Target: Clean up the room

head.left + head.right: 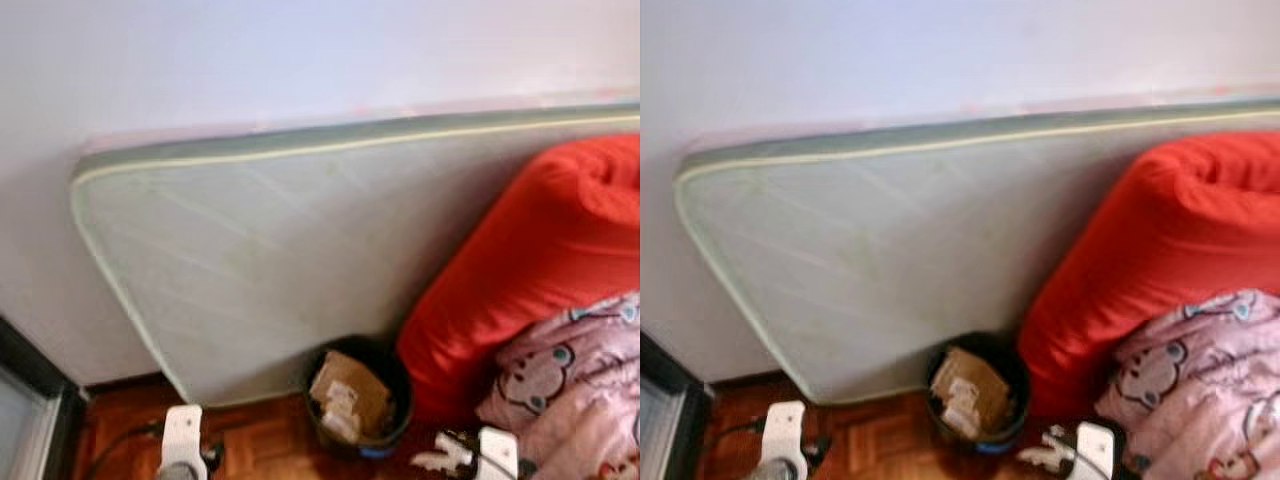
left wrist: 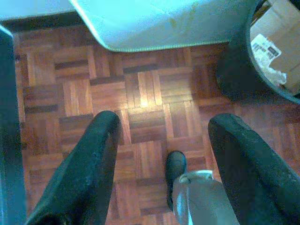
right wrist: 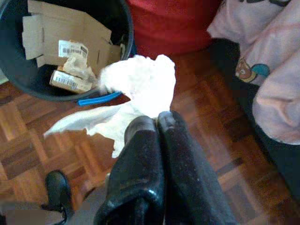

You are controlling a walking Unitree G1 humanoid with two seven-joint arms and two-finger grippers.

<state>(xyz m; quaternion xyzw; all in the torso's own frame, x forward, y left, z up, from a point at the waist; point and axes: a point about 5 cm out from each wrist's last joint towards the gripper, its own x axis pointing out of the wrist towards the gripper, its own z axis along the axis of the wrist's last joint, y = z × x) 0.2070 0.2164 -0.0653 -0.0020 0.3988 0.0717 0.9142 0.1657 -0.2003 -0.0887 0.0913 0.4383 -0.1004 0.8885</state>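
Note:
A black waste bin (image 1: 358,400) holding flattened cardboard (image 3: 70,35) stands on the parquet against a leaning mattress. My right gripper (image 3: 157,123) is shut on a crumpled white tissue (image 3: 136,89), held a little to the right of the bin and just short of its rim; in the eye view the tissue (image 1: 432,461) shows beside the right wrist. Over bare floor to the left of the bin, my left gripper (image 2: 161,124) hangs open with nothing between its fingers.
A pale green mattress (image 1: 270,250) leans on the wall. A red beanbag (image 1: 530,260) and a pink cartoon-print blanket (image 1: 570,380) lie at the right. A dark-framed pane (image 1: 30,410) stands at the far left. A person's foot (image 2: 176,166) shows on the parquet.

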